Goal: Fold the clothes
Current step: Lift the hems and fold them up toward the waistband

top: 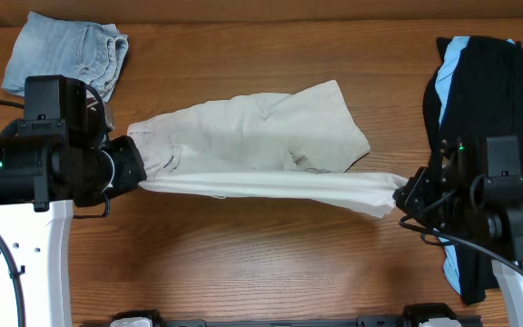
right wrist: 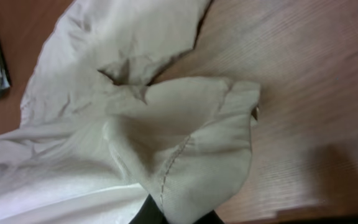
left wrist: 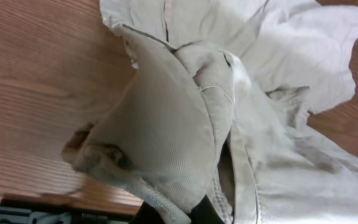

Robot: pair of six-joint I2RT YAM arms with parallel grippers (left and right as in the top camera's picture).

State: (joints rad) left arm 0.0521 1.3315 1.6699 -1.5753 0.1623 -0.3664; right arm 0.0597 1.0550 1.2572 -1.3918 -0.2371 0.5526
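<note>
Beige shorts stretched between both pincers: soft cloth, grip at the seams

Beige shorts (top: pixel 252 136) lie across the middle of the surface (top: pixel 243 263), and their near edge is drawn into a taut band between the two arms. The left pincer (top: pixel 139 177) is clamped on the cloth at the left end. The right pincer (top: pixel 405 195) is clamped on the corner at the right end. In each wrist view the fabric bunches up and drapes over the fingertips, so we see the grip mostly as a pinched fold.

We judge this garment to be light and limp. It is thin ribbed cotton that creases easily, sags wherever it is unsupported and has no stiffness to hold a fold by itself. It does not look slippery, and nothing about it is fragile. The stitched hems and the waistband are thicker, so we think those are the surest places to take hold, one at each end, with the edge kept tight while it is carried over.

The denim shorts (top: pixel 66 50) sit folded at the far left corner, well apart. The black garments (top: pixel 488 82) with pale blue panels are heaped at the far right, partly under the right arm
</note>
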